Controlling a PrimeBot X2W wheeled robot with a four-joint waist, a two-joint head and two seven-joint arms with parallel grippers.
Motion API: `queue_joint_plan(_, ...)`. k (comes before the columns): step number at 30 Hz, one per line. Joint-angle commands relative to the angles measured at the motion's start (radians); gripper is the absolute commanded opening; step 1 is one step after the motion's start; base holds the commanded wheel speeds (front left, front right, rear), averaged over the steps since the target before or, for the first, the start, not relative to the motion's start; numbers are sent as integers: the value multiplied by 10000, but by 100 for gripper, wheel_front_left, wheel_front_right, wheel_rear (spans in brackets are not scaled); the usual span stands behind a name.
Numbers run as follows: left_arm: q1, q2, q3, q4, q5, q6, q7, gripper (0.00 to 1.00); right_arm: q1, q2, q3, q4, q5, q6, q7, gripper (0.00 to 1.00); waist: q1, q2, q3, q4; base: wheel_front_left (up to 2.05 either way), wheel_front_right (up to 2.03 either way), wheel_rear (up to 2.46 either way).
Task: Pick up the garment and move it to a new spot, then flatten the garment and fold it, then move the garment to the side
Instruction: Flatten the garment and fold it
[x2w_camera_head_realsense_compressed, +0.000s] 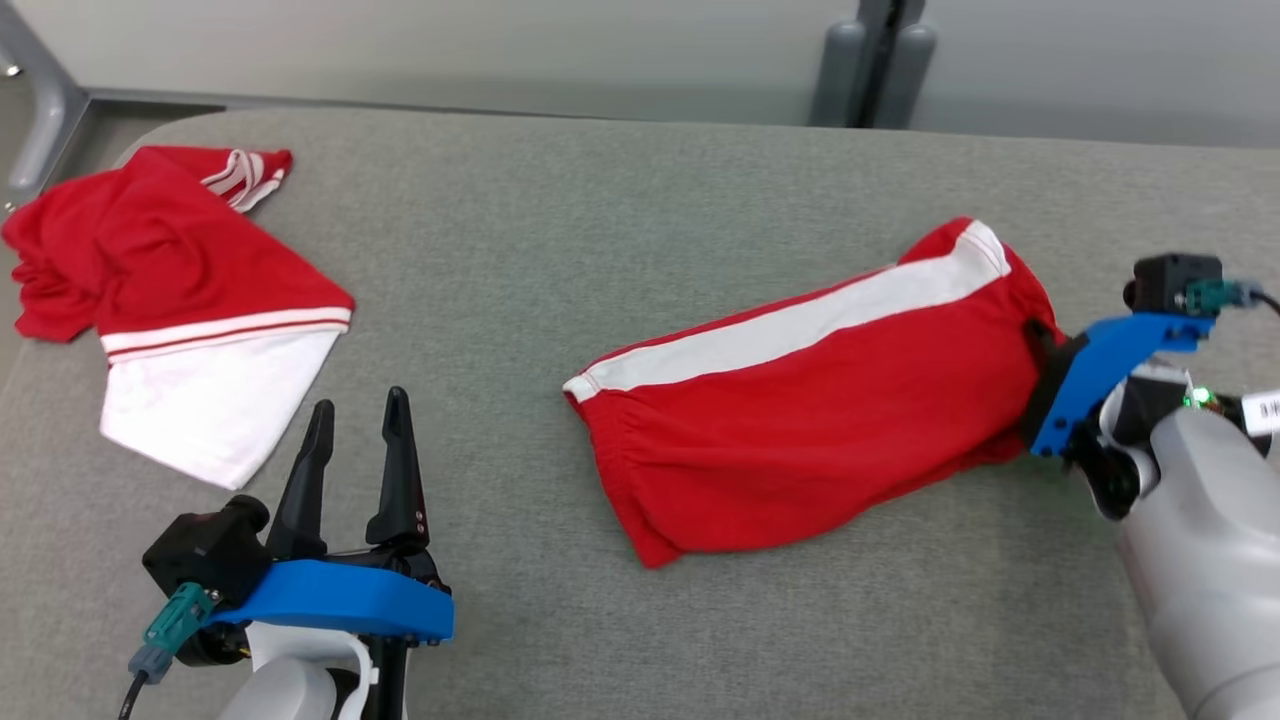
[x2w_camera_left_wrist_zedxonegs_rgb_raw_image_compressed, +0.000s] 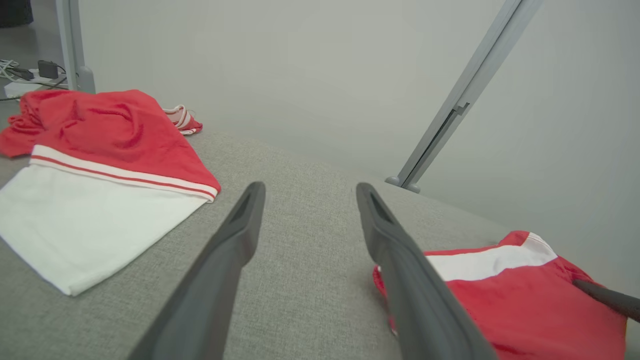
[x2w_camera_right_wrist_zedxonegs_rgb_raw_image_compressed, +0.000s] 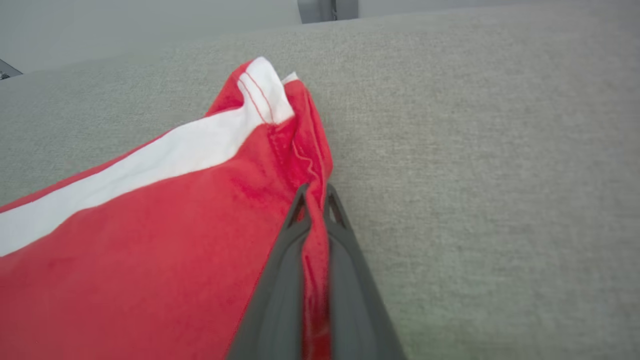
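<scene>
The garment (x2w_camera_head_realsense_compressed: 820, 420), red with a broad white stripe, lies folded on the grey table (x2w_camera_head_realsense_compressed: 600, 220) right of centre. My right gripper (x2w_camera_head_realsense_compressed: 1042, 340) comes in from the right and is shut on the garment's right edge. In the right wrist view a fold of red cloth (x2w_camera_right_wrist_zedxonegs_rgb_raw_image_compressed: 314, 240) is pinched between the two dark fingers of the right gripper (x2w_camera_right_wrist_zedxonegs_rgb_raw_image_compressed: 315, 192). My left gripper (x2w_camera_head_realsense_compressed: 358, 415) stands open at the lower left, off the cloth. In the left wrist view the left gripper (x2w_camera_left_wrist_zedxonegs_rgb_raw_image_compressed: 310, 192) holds nothing between its fingers, and the garment (x2w_camera_left_wrist_zedxonegs_rgb_raw_image_compressed: 525, 305) lies to its right.
A second red and white garment (x2w_camera_head_realsense_compressed: 190, 310) lies crumpled at the table's far left corner, seen also in the left wrist view (x2w_camera_left_wrist_zedxonegs_rgb_raw_image_compressed: 100, 165). Bare grey tabletop separates the two garments. A grey post (x2w_camera_head_realsense_compressed: 870, 60) stands behind the table.
</scene>
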Motion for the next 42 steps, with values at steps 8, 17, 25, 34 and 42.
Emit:
queue_joint_plan(8,288,-58,491,104,374,79,-48,100,2224,-76,-280,-1174,905,1,-1334,0,1,0,-657,-1116,0,0,0)
queue_joint_plan(17,667,-332,737,410,639,-133,-47,100,3862,469,-1362,-2218,645,1,-2159,0,1,0,-998,-1678,0,0,0)
queue_joint_plan(25,776,-557,551,648,779,-328,-48,100,4188,990,-2124,-3021,-213,1,-1763,0,1,0,-1042,-1523,0,0,0)
queue_joint_plan(34,671,-753,306,916,871,-492,-48,100,3182,1515,-1252,-4050,-1064,1,-1182,0,1,0,-1086,-1242,0,0,0)
queue_joint_plan(42,519,-938,173,1065,892,-605,-48,100,2553,1559,2389,-4608,859,1,-696,0,1,0,-1130,-908,0,0,0)
